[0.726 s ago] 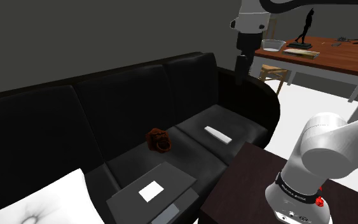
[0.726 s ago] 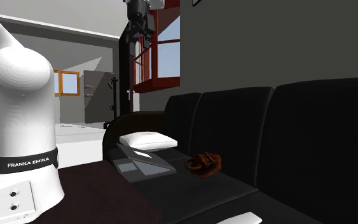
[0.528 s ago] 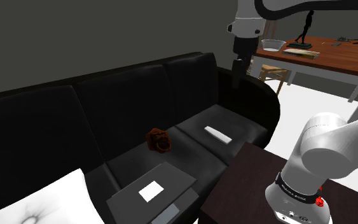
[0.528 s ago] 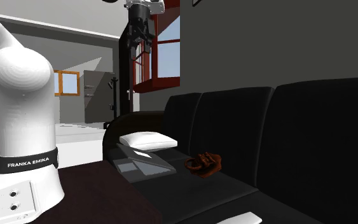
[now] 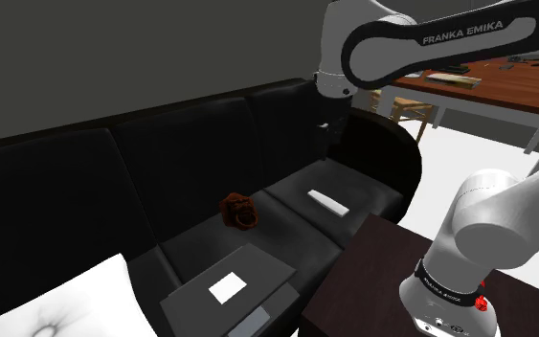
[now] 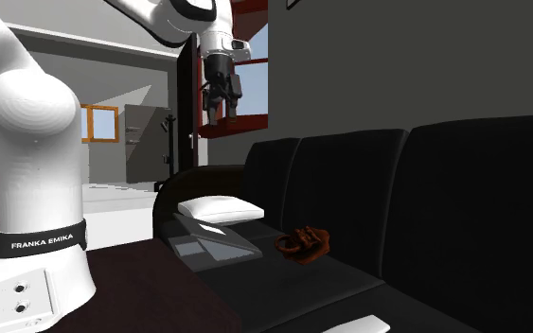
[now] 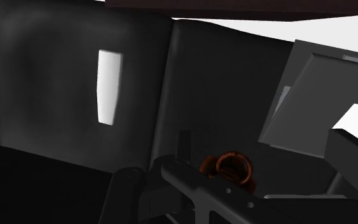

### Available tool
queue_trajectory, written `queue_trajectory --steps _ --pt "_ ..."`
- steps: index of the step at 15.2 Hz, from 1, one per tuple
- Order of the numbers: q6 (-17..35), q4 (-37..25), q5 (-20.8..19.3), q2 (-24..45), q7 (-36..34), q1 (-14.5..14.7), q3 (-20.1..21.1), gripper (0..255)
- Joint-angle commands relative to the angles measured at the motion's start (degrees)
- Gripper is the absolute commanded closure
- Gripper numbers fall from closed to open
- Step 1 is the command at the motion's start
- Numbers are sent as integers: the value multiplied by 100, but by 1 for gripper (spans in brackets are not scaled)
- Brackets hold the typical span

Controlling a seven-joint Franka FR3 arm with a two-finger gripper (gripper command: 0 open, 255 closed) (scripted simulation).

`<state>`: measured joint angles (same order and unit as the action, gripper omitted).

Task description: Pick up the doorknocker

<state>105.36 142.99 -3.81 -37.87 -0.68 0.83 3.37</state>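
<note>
The doorknocker (image 5: 239, 211) is a small reddish-brown ring-shaped piece lying on the middle seat of a black sofa (image 5: 162, 163), close to the backrest. It also shows as the doorknocker (image 6: 304, 244) on the seat in the second exterior view and as the doorknocker (image 7: 231, 168) just ahead of the hand in the wrist view. My black gripper (image 6: 221, 115) hangs in the air well above the sofa seats, pointing down, open and holding nothing. It is up and off to the side of the doorknocker, touching nothing.
A flat white bar (image 5: 329, 202) lies on the seat to the shoulder view's right. A grey flat device with a white sheet (image 5: 229, 285) and a white pillow (image 5: 61, 306) lie to the left. A wooden table (image 5: 492, 91) stands behind the sofa's arm. My stand (image 5: 372, 263) is dark.
The arm has swung down and towards the sofa. The gripper dropped from high beside the table to a lower spot over the sofa's seats, still holding nothing.
</note>
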Motion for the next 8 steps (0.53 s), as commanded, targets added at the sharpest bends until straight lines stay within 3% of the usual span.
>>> queue_trajectory --steps 1,8 --pt "462 131 -1 274 -250 12 159 0" --pt "1925 197 -270 1569 -1136 -88 666 0"
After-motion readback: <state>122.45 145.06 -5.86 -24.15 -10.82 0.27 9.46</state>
